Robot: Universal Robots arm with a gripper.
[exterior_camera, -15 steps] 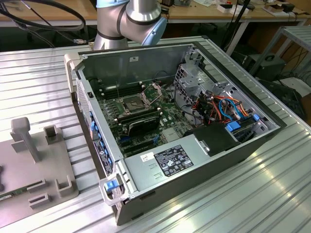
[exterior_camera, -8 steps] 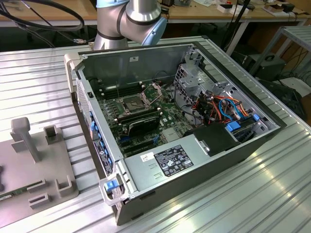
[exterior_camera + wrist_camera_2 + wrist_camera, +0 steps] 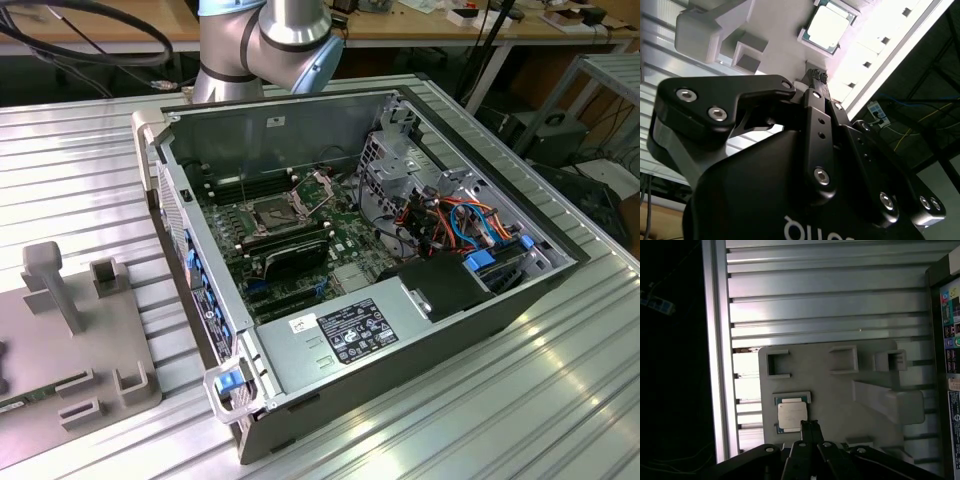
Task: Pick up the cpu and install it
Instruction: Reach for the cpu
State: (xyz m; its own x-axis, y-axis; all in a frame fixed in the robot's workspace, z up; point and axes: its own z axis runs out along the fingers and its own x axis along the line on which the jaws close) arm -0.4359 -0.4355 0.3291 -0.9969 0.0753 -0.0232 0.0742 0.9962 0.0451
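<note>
Ribbed metal table (image 3: pixel 830 305) | one cpu (image 3: pixel 791 415) (on grey plate (image 3: pixel 840 405)) | two fingers (image 3: pixel 806 431) together

One cpu (image 3: pixel 791 414) corner behind the claw (image 3: pixel 810 425) tips

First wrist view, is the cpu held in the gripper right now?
No, the cpu lies flat in its recess on the grey plate, outside the shut, empty gripper.
</note>
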